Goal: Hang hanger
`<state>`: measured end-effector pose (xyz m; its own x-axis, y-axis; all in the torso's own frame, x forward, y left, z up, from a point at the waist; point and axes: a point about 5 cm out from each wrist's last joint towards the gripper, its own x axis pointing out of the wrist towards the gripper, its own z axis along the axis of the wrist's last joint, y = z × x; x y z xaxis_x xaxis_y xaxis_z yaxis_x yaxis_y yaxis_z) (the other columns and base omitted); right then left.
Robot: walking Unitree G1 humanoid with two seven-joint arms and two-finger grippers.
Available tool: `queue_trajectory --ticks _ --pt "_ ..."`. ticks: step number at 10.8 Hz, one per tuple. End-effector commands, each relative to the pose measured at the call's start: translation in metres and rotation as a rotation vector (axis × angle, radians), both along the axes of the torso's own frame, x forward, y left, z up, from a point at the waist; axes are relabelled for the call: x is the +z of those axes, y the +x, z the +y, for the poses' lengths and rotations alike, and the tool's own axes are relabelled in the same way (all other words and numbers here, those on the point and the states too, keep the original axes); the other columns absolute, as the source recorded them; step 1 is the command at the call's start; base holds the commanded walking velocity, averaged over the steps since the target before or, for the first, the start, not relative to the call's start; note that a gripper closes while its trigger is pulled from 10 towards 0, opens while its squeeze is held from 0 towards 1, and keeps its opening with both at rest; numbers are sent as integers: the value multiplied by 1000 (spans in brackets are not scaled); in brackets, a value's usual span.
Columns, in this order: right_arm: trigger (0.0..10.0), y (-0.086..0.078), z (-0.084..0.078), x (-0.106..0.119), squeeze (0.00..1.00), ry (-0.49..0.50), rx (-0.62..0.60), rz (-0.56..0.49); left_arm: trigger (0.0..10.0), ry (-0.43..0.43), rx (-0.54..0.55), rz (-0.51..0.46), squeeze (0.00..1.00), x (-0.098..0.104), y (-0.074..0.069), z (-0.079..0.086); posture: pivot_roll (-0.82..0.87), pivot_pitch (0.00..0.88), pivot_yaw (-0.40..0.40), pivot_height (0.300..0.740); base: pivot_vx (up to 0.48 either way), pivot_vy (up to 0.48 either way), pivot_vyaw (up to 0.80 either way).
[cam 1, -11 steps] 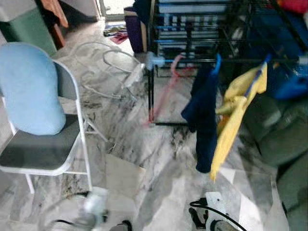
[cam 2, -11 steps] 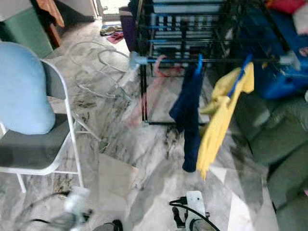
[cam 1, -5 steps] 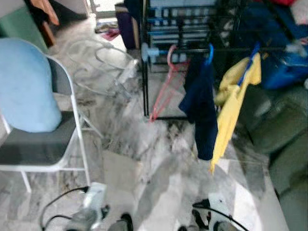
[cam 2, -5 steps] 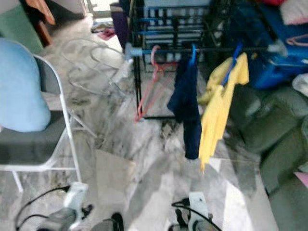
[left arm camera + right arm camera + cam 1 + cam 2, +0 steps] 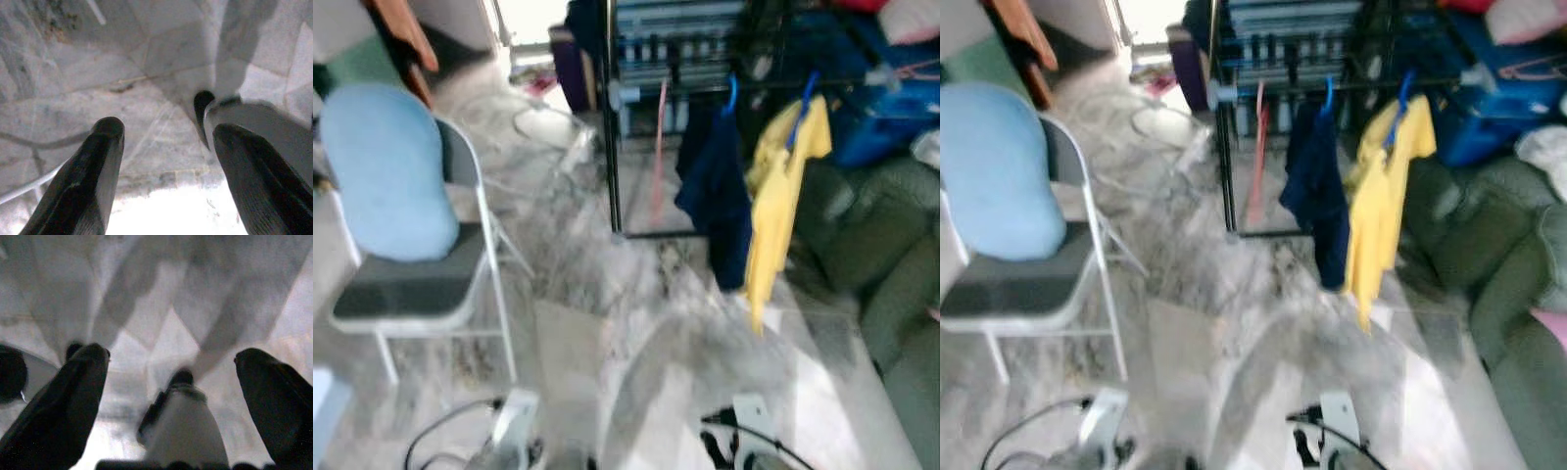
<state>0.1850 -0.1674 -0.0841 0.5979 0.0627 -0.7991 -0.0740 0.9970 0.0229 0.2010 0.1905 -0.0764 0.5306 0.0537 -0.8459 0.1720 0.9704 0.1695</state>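
- Hanger (image 5: 659, 147), pink and bare, hangs from the dark rail of a black drying rack (image 5: 610, 127) at the far side of the room, near the rack's left post.
- It now hangs almost straight down and shows as a thin, edge-on line. Half a second ago it was swung out at a slant, and a second ago it was a pink smear; it is still swinging and turning.
- My reading is that the hanger is already on the rail, so the task looks finished or very close to it.
- The whole picture has also shifted and is blurred, which is the camera moving, not the things.
- Right of the pink hanger on the same rail hang a navy garment (image 5: 718, 196) on a blue hanger and a yellow garment (image 5: 778, 201) on another blue hanger.
- Left tool (image 5: 164, 161) hangs low over the marble floor (image 5: 636, 294), its two black fingers apart and holding nothing.
- Right tool (image 5: 171, 382) also hangs low over the floor, fingers wide apart and empty.
- A folding chair (image 5: 411, 284) with a light blue cushion stands at the near left.
- A grey-green sofa (image 5: 891, 245) sits at the right.
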Motion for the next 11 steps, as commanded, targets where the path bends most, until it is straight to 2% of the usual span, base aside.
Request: queue_trajectory --ticks 1,4,6,8,11 --pt "10000 -4 4 -2 0 1 1 15 10000 1 -12 -15 0 3 6 -1 -71 107 41 740 0 0 0" --pt "10000 -8 -3 -4 0 -1 -8 25 10000 -30 -12 -32 0 5 12 -12 -72 117 42 740 -92 0 0" --pt "10000 -8 -2 -4 0 -3 5 27 10000 -36 -27 -47 0 4 8 -2 -69 117 42 740 0 0 0" --pt "10000 -7 2 -4 0 0 39 25 10000 -29 -14 -33 0 2 -1 12 -69 120 46 740 0 -141 606" --pt "10000 -5 5 -3 0 5 42 21 10000 -31 -36 -25 0 1 -2 9 -71 122 48 740 0 -293 800"
